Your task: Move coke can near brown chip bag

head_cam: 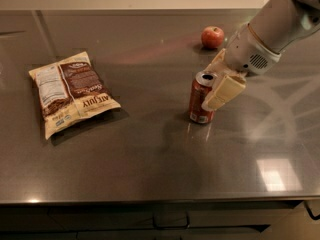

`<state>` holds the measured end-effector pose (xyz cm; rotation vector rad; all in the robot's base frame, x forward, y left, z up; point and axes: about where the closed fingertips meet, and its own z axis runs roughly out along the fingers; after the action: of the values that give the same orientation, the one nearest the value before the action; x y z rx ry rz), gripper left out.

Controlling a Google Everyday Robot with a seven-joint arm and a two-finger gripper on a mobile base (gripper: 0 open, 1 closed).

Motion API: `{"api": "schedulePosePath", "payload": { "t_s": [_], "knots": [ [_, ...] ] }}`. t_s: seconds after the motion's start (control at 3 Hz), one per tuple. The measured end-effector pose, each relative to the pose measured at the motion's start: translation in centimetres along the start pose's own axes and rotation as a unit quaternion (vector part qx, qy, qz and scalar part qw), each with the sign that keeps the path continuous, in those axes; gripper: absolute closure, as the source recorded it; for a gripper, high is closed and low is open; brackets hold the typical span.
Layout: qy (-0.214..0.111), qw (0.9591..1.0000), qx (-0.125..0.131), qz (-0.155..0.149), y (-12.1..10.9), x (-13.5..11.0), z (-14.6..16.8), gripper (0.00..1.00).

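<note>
The coke can (199, 104) stands upright on the steel counter, right of centre; it is red with a silver top. The brown chip bag (72, 91) lies flat at the left, well apart from the can. My gripper (210, 86) comes in from the upper right and is at the can's upper right side. It is open, with the near finger (224, 91) in front of the can's right edge and the far finger (216, 64) behind its top. The can still rests on the counter.
A red apple (212, 36) sits behind the can, near the arm. The counter's front edge (150, 201) runs along the bottom. The arm's pale body (272, 31) fills the upper right corner.
</note>
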<state>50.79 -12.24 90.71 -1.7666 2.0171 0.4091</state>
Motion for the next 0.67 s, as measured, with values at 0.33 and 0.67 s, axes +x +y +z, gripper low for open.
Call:
{"api": "schedulePosePath", "payload": {
  "t_s": [0.33,0.67],
  "knots": [
    [0.002,1.0000,-0.008,0.001,0.1,-1.0,0.1,0.71],
    [0.006,0.9999,-0.014,0.001,0.1,-2.4,0.3,0.93]
  ]
}}
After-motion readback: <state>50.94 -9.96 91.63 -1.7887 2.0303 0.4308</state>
